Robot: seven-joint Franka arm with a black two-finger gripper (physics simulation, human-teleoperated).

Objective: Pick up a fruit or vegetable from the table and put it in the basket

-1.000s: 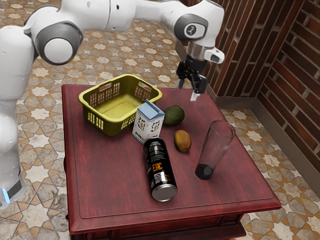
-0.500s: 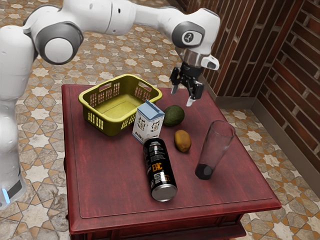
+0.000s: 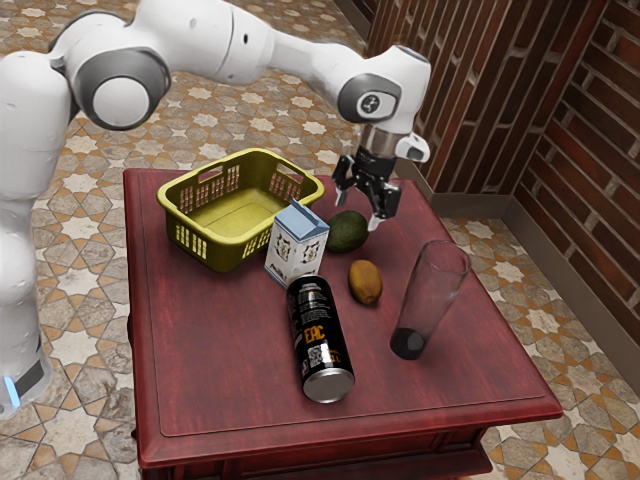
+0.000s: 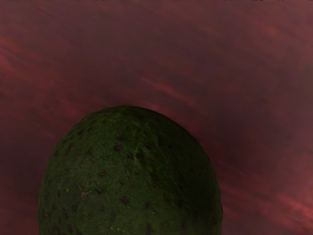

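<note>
My gripper (image 3: 357, 212) hangs open in the exterior view, its two fingertips spread just over the dark green avocado (image 3: 347, 233). The avocado lies on the red table behind the milk carton, and its lower part is partly hidden by the carton's edge. In the wrist view the speckled avocado (image 4: 131, 176) is large and close under my hand. A brown-orange kiwi-like fruit (image 3: 365, 283) rests on the table near the avocado. The yellow-green basket (image 3: 205, 238) stands toward the exterior view's left, upright.
Beside the basket and avocado stands a blue-and-white carton (image 3: 296, 246). A black can (image 3: 319, 340) is nearer the camera, and a tall clear glass (image 3: 428, 300) stands toward the exterior view's right. The red table (image 3: 220, 370) has its edge at the front.
My hand has come down and a little toward the exterior view's left, from above the far table edge to just over the avocado. The objects have stayed put.
</note>
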